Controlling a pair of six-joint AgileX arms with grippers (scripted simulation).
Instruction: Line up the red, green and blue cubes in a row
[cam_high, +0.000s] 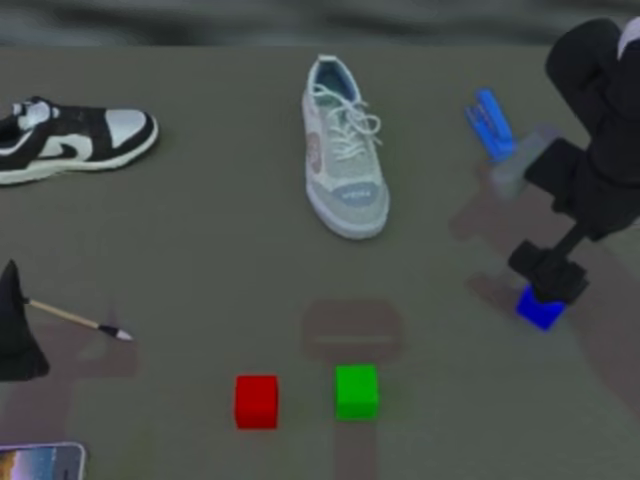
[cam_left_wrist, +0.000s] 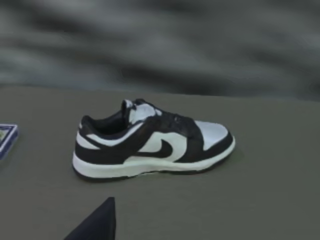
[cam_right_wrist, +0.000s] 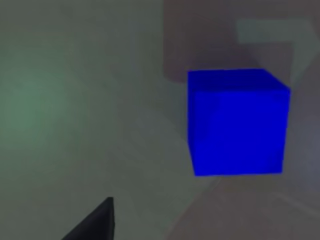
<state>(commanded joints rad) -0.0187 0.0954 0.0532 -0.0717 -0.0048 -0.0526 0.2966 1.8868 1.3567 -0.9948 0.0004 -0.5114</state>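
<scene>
The red cube and the green cube sit side by side near the table's front edge, a small gap between them. Farther right and a little farther back lies the blue cube, partly covered by my right gripper, which hangs just above it. In the right wrist view the blue cube rests on the table, apart from the one dark finger that shows; nothing is held. My left gripper is parked at the left edge, and its one visible finger holds nothing.
A grey-white shoe lies at the back middle and a black-and-white sneaker at the back left. A blue stapler lies behind the right arm. A thin brush and a phone are at the front left.
</scene>
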